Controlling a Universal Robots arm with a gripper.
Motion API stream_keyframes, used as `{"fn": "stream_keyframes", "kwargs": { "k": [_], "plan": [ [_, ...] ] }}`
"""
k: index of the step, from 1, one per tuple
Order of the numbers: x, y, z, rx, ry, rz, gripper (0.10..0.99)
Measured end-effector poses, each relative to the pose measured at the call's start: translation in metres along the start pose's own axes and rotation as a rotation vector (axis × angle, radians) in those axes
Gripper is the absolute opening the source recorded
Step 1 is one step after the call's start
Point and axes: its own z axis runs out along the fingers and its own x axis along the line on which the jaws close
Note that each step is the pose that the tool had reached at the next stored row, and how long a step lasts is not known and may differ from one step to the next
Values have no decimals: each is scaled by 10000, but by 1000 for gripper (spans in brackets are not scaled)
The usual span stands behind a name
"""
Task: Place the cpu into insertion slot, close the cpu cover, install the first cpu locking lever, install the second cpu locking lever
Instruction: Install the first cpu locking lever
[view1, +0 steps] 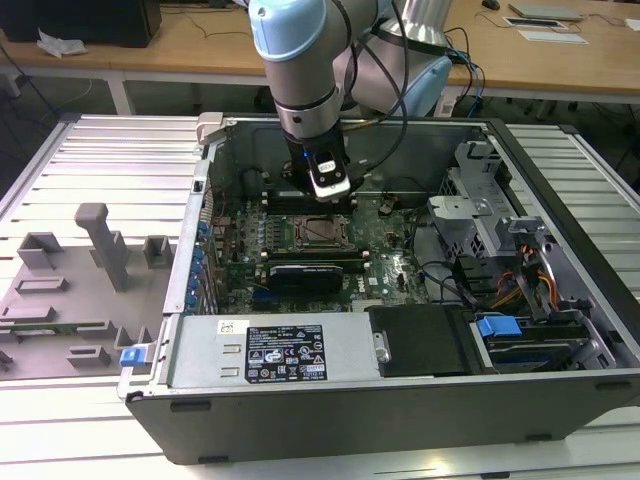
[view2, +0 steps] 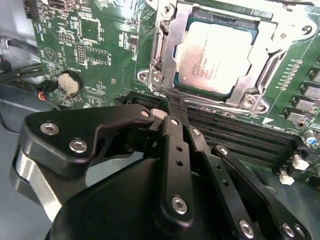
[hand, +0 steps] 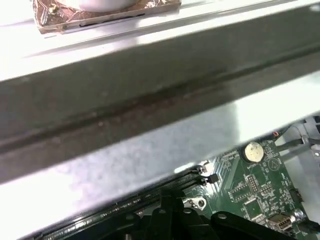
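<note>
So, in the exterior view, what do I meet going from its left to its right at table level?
Grey plastic fixture tray with upright post → row of blue card clips on the case wall → square CPU socket on the green motherboard → black drive bay block → blue plastic latch.

Above the insertion slot (view1: 320, 232) the case (view1: 560, 150) stands open; memory slots (view2: 240, 135) and the case wall (hand: 150, 100) crowd the gripper (view2: 170, 117).

cpu (view2: 216, 59): 1 | insertion slot (view2: 250, 36): 1 | coin battery (view2: 69, 83): 1
</note>
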Motion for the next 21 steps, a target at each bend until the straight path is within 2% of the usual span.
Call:
{"fn": "stream_keyframes", "kwargs": {
  "k": [4,6,9,14,15,17,20,21],
  "plan": [
    [-10,10,-57,211,-73,-12,106],
    [-23,23,-118,289,-105,-11,106],
    [-34,35,-176,312,-118,20,106],
    [-33,34,-177,317,-115,24,106],
    [-34,35,-176,332,-88,26,106],
    [-39,36,-172,466,182,51,106],
    [-51,39,-167,745,729,101,106],
    [-53,34,-167,815,876,114,106]
  ]
}}
